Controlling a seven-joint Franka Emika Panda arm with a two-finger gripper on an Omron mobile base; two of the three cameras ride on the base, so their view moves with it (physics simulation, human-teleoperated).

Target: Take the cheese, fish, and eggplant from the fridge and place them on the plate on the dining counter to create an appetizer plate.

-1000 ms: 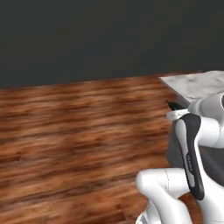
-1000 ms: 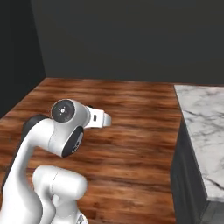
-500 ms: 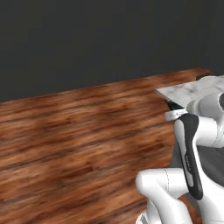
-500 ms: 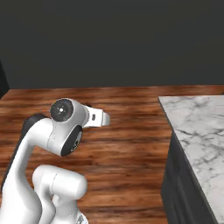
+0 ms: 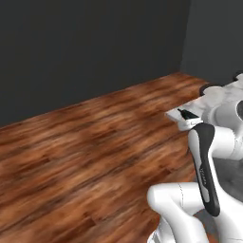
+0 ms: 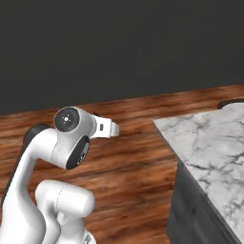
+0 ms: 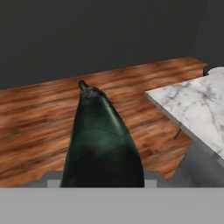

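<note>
Wall (image 5: 85, 47): flat dark grey surface across the back of both base views; it carries nothing, and no fridge front or handle can be made out on it.
Floor (image 5: 80, 142): reddish-brown wood planks, open ground between the base and the counter, which is why the arm is folded in close and not reaching.
Arm (image 6: 52, 157): white links tucked over the base, a compact carrying posture suited, by judgement, to travel.
Gripper (image 6: 107, 127): pale hand jutting forward from the wrist; its finger tips are hidden behind the load in the hand view, so the grasp is inferred.
Eggplant (image 7: 103, 144): dark green-black, glossy, tapering to a stem end that points away from the hand; it rises from where the finger tips would sit, so the jaws appear closed about halfway on its thick end.
Reason for hold: gripped at the broad base, the long body points ahead of the hand, clear of the robot's own links.
Dining counter (image 6: 209, 143): white-and-grey veined marble slab to the right, its corner near the arm; the eggplant is short of it, over the floor.
Stool (image 6: 232, 102): dark curved back just past the far counter edge, probably.
Stage: transport towards the counter; placing not yet begun.
</note>
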